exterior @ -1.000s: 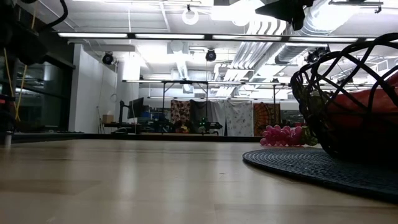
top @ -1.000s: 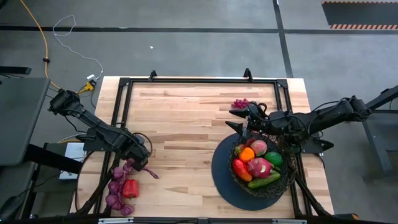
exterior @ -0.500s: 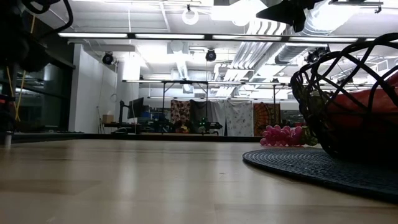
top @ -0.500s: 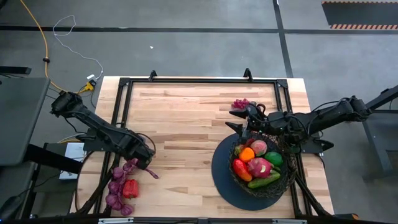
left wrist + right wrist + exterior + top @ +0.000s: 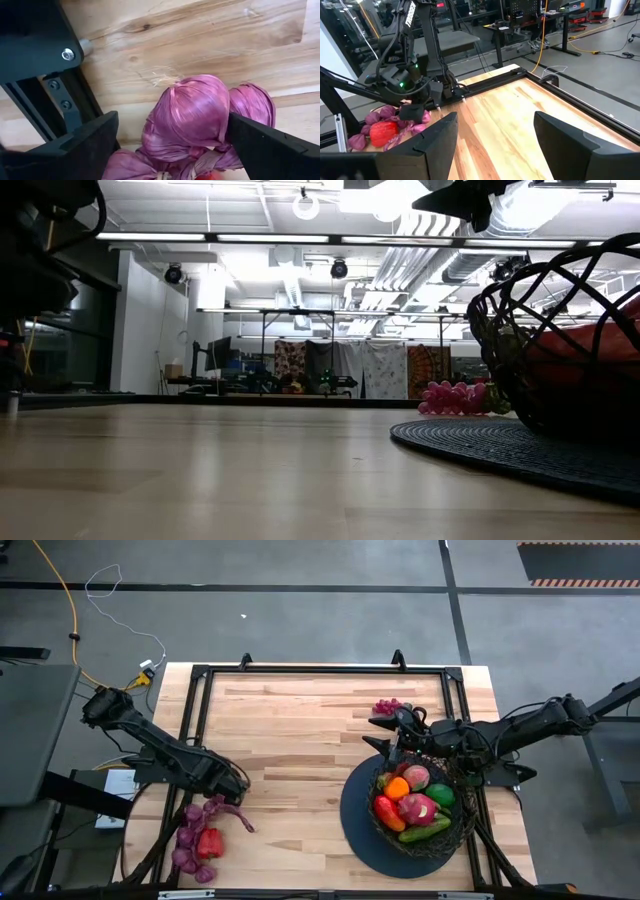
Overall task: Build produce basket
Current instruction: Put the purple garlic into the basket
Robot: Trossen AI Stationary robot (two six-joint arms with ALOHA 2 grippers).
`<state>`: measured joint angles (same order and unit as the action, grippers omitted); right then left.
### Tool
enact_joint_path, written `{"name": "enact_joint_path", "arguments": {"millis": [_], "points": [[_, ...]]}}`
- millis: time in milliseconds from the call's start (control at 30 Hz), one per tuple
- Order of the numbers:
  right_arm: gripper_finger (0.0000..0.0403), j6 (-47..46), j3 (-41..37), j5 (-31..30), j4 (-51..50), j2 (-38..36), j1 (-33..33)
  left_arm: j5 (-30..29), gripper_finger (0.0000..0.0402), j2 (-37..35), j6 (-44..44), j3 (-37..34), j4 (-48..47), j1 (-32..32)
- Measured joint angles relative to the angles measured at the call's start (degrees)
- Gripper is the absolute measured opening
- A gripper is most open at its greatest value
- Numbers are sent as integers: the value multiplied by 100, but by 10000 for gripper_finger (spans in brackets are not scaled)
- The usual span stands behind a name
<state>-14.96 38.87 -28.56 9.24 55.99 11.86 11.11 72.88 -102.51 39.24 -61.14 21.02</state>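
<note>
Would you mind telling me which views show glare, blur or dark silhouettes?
Low view: bright ceiling lights glare, and the basket reads as a dark silhouette. Left wrist view: the purple produce is sharp, the near fingers soft. High view: even light.

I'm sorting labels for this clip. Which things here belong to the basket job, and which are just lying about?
Job:
basket
produce inside
purple bunch between open left gripper fingers
red pepper
pink grapes

Lying about:
yellow cable
white cable
</note>
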Motion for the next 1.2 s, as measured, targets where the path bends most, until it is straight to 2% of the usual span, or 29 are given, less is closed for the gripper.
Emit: {"name": "enact_joint_path", "arguments": {"millis": [233, 767, 1000, 1200], "points": [[252, 119, 0, -4, -2, 0, 0, -2, 340, 0, -198, 0, 0, 0], [252, 201, 0, -6, 0, 0, 0, -401, 202, -2, -679, 16, 283, -2], [252, 204, 0, -5, 1, 0, 0, -955, 183, -239, -368, 250, 247, -172], [252, 241, 2, -3, 43, -2, 1, -1767, 183, -747, 565, 740, 263, -555]]}}
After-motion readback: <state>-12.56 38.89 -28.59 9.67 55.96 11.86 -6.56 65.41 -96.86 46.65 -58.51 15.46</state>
